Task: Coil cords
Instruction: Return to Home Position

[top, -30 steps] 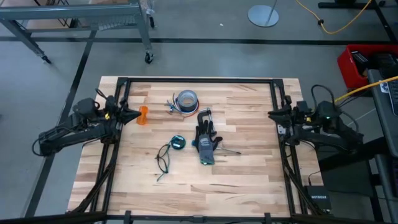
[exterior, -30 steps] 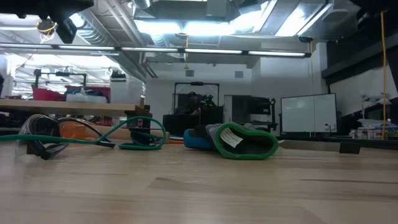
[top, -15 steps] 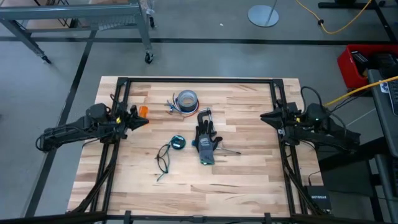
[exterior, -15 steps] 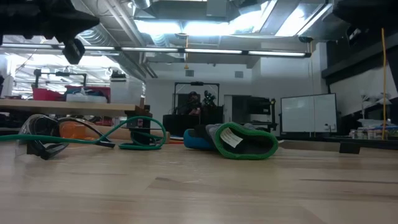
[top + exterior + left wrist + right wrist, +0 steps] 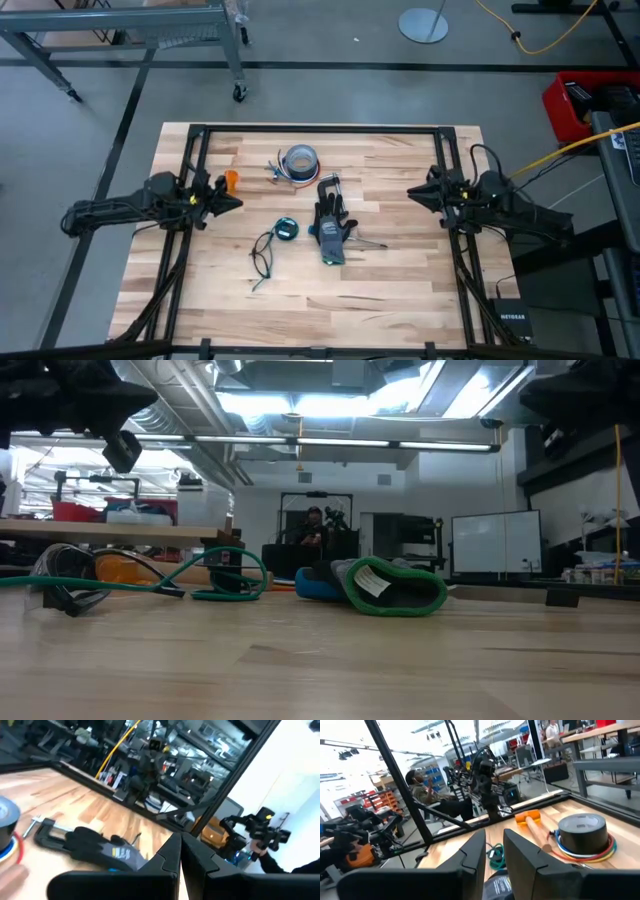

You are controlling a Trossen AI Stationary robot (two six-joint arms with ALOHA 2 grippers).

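Wooden table point(image 5: 400, 290) from above: I see the left gripper point(image 5: 236, 200) over the left side and the right gripper point(image 5: 410, 193) over the right side. The thin dark loose cord loop point(image 5: 263, 253) lies mid-table, just beside the small round black-teal spool point(image 5: 285, 229). Low view: the cord shows green, arcing along the boards. Left wrist: fingers point(image 5: 165, 865) clenched, empty. Right wrist: fingers point(image 5: 470, 860) slightly parted, grasping nothing.

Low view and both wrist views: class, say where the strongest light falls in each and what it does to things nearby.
Low view: ceiling lights glare white; the work glove below is evenly lit. Left wrist view: a washed-out white surface backlights the dark left hand. Right wrist view: the background burns out white; the tape roll's top carries a soft sheen.
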